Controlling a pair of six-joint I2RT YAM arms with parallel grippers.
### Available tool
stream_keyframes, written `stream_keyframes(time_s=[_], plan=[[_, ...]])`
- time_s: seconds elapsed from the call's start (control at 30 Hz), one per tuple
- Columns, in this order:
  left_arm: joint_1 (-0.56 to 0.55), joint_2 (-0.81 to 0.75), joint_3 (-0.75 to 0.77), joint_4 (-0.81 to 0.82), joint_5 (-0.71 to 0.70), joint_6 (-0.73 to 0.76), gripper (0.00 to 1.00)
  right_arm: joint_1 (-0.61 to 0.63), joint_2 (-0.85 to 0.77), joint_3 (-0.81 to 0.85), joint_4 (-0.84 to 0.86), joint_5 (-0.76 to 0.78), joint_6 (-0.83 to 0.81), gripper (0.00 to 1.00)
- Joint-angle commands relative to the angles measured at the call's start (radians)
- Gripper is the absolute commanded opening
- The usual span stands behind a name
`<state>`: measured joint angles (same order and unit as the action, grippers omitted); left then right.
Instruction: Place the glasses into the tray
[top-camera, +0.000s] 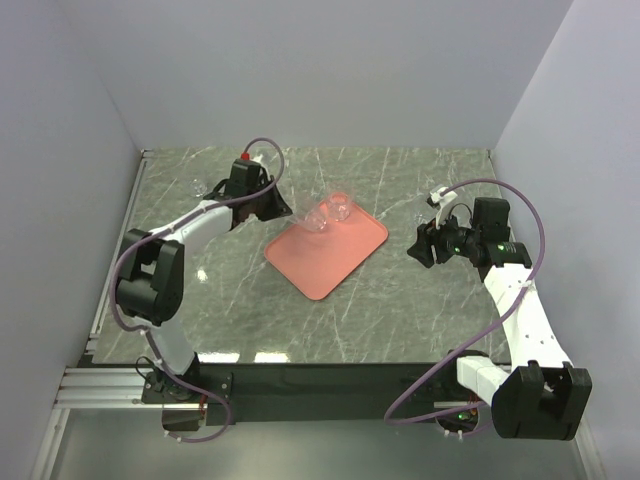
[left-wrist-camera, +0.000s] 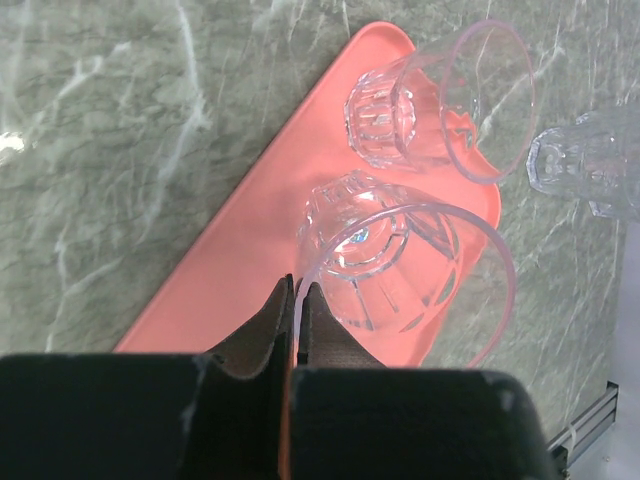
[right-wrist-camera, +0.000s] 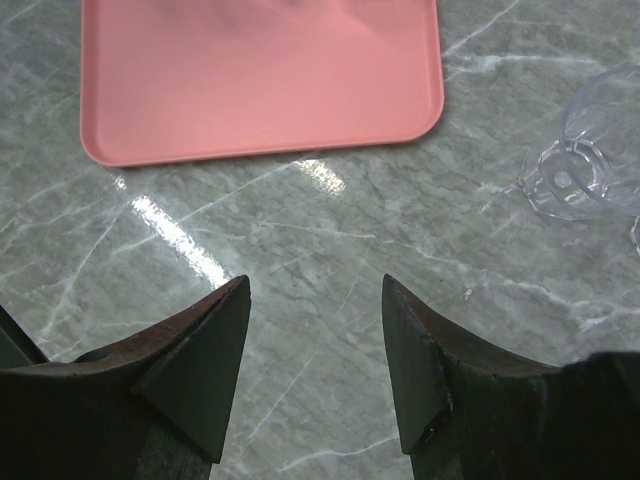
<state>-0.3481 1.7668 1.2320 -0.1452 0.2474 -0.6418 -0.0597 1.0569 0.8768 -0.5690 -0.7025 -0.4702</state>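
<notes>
Pinching a glass (left-wrist-camera: 390, 270) by the rim, the left gripper (left-wrist-camera: 297, 292) is seen pressed shut over the pink tray (left-wrist-camera: 220, 280), w/ a 2nd glass (left-wrist-camera: 440, 100) on the tray just beside. The right gripper (right-wrist-camera: 315, 290) is held spread above the table (right-wrist-camera: 300, 220) near the tray, w/ another glass (right-wrist-camera: 585, 150) nearby.

Robot lab cell: plain white walls (top-camera: 320, 70), marble-look tabletop (top-camera: 400, 300), alu extrusion frame (top-camera: 100, 385) at near edge.

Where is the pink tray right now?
In the top view, the tray lies angled near the middle of the table; two glasses are at its far corner, next to the left end effector.
</notes>
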Motion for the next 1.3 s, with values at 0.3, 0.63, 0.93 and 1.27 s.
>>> stream_keyframes(time_s=[0.3,0.63,0.93,1.27], plan=[[-0.072,0.108,0.167,-0.011,-0.074,0.007,0.01,-0.009,-0.014,0.004,0.011,-0.022,-0.015,0.63],[-0.098,0.166,0.230,-0.057,-0.140,0.033,0.02,-0.011,-0.011,0.004,0.008,-0.023,-0.018,0.63],[-0.111,0.201,0.280,-0.109,-0.212,0.062,0.11,-0.011,-0.009,0.004,0.006,-0.023,-0.021,0.63],[-0.131,0.169,0.293,-0.126,-0.223,0.100,0.53,-0.020,-0.012,0.004,0.006,-0.014,-0.021,0.63]])
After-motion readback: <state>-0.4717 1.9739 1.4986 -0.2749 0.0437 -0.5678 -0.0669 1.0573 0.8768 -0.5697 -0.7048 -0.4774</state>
